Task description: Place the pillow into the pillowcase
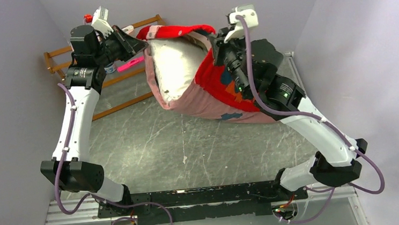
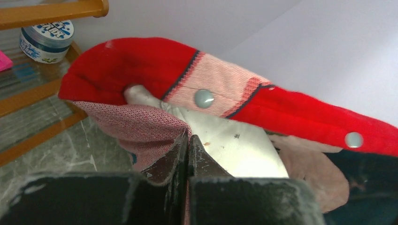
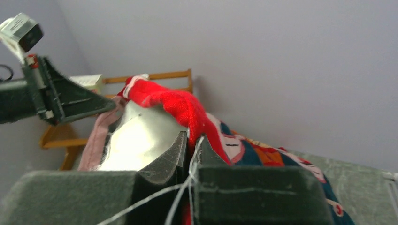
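One white pillow (image 1: 175,66) sits most of the way inside the pillowcase (image 1: 222,81). Its pale face shows through the open mouth, which faces up and toward the left arm. The red printed cloth wraps its right side and underside. The paler pink reverse folds out along the left rim, and a red flap with round snaps (image 2: 204,98) arches over the top.

The bundle hangs lifted over the far half of the table (image 1: 189,151), near the far edge. Whether its lowest fold touches the surface I cannot tell.

The left gripper (image 1: 139,45) is clenched on the pink rim of the mouth, jaws pressed together with cloth pinched between them. The right gripper (image 1: 215,40) is clamped on the red rim at the opposite side, with pale threads (image 3: 155,199) trailing across its body.

Beyond the left gripper, at the far left corner, stands a wooden rack (image 1: 104,96) with a small round tin (image 2: 47,35) and a pink object (image 1: 130,64) by it.
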Motion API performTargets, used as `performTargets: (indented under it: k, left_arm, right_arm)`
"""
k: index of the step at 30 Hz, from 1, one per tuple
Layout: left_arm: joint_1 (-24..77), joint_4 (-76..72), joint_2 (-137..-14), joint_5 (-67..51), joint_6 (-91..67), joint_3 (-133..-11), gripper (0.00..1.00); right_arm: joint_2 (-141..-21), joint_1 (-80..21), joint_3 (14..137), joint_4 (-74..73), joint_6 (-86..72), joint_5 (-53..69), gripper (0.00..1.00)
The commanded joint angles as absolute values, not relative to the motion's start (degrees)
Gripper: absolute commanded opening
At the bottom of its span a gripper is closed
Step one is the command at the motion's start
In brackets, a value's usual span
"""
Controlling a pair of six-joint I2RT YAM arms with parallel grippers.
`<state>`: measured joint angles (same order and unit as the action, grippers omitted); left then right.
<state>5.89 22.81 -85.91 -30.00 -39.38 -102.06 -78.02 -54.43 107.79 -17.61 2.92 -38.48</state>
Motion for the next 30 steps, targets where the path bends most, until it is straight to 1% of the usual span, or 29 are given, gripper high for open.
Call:
performTargets:
  k: [1,4,7,9,12,13,15,18,21,24,27,30]
  left_arm:
    - [5.4,14.2,-82.7,-33.7,-41.7,-103.2,0.05]
    - [5.4,18.6,-82.1,-30.9,-38.3,-104.3,0.05]
    - [5.4,23.1,-79.6,-29.6,-35.0,-101.2,0.05]
    - [5.6,23.2,-76.0,-30.4,-34.4,-95.3,0.05]
    - [5.8,19.3,-68.8,-32.0,-35.7,-80.8,0.05]
    - [5.9,18.9,-67.1,-32.1,-35.5,-77.6,0.05]
    - [6.0,18.4,-64.9,-33.4,-35.5,-72.8,0.05]
    - [6.8,18.2,-63.3,-35.7,-36.8,-67.9,0.05]
    - [11.3,11.4,-61.4,-33.6,-40.2,-62.4,0.05]
    - [16.6,2.0,-62.4,-32.0,-44.2,-58.0,0.05]
    - [19.5,-4.2,-67.2,-32.7,-46.2,-59.1,0.05]
    - [20.0,-2.2,-71.6,-31.3,-44.1,-66.0,0.05]
  right_arm:
    - [-78.0,-53.5,110.2,-17.5,-3.8,-29.6,0.00]
    - [-77.5,-52.4,110.8,-15.0,-6.2,-24.3,0.00]
    - [-78.7,-51.2,112.6,-16.3,-6.3,-23.9,0.00]
    - [-79.3,-48.6,111.5,-17.9,-7.0,-22.4,0.00]
    - [-80.7,-44.0,109.6,-19.9,-10.7,-13.9,0.00]
    - [-81.6,-43.4,110.1,-20.7,-10.7,-12.1,0.00]
    - [-84.2,-43.0,113.6,-24.1,-9.4,-9.8,0.00]
    - [-89.5,-42.5,123.8,-32.6,-6.3,-9.0,0.00]
    - [-93.6,-41.9,135.7,-37.8,-2.9,-11.8,0.00]
    - [-93.6,-41.6,139.9,-36.6,2.2,-15.1,0.00]
    - [-91.7,-41.6,138.6,-30.9,8.2,-20.3,0.00]
    - [-88.1,-41.4,131.2,-20.7,15.1,-29.1,0.00]
